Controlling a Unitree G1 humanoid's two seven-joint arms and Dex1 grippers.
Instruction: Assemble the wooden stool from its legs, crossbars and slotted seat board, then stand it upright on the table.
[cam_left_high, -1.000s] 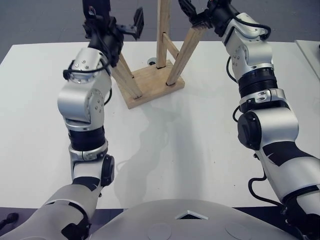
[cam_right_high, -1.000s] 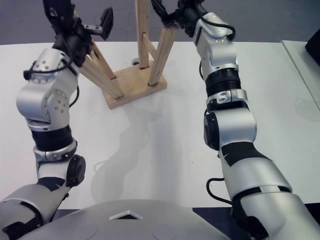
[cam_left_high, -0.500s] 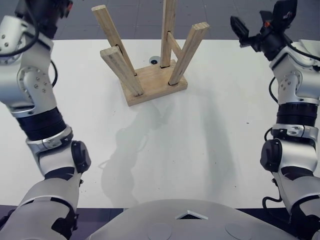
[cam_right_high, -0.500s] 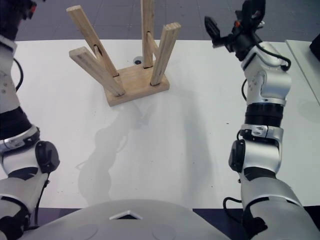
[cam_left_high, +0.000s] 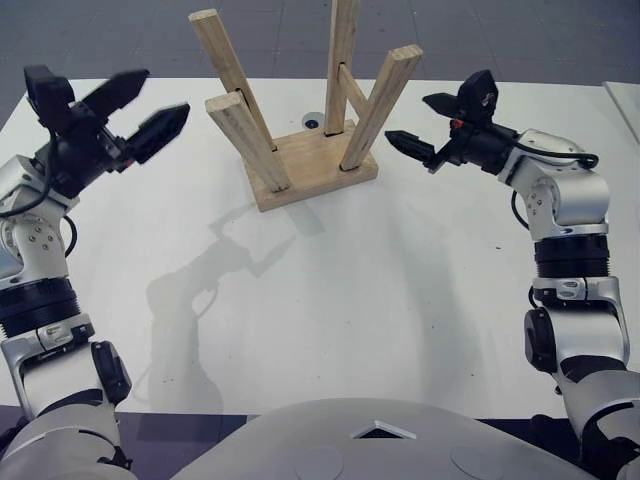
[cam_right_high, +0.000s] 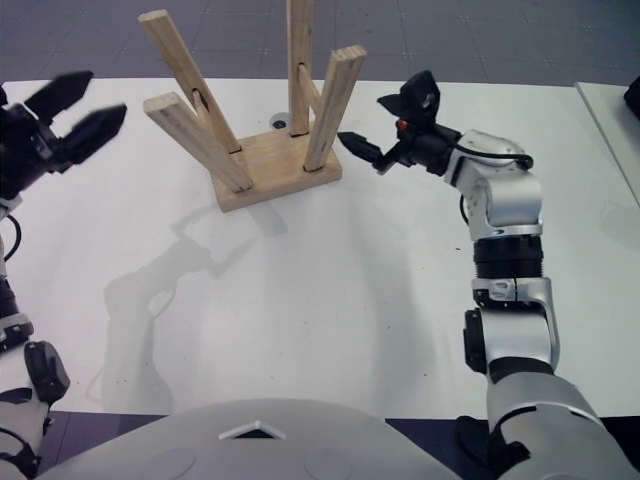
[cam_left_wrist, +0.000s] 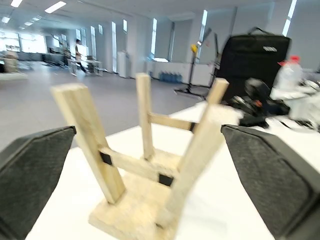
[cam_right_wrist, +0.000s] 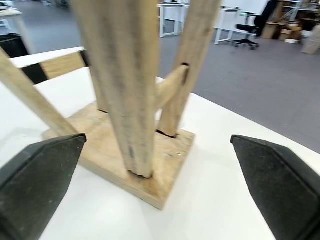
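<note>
Left claw, right claw gape flanking stool — left wrist view shows crossbars

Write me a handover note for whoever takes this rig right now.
Left end effector: open, empty, left of the stool, apart from it.
Right end effector: open, empty, close beside the right-hand leg, no grip on it.
Stool: upside down on the table, seat board flat, four legs up, crossbars fitted.
Done: assembly looks complete.
Left: flip it onto its legs.
</note>
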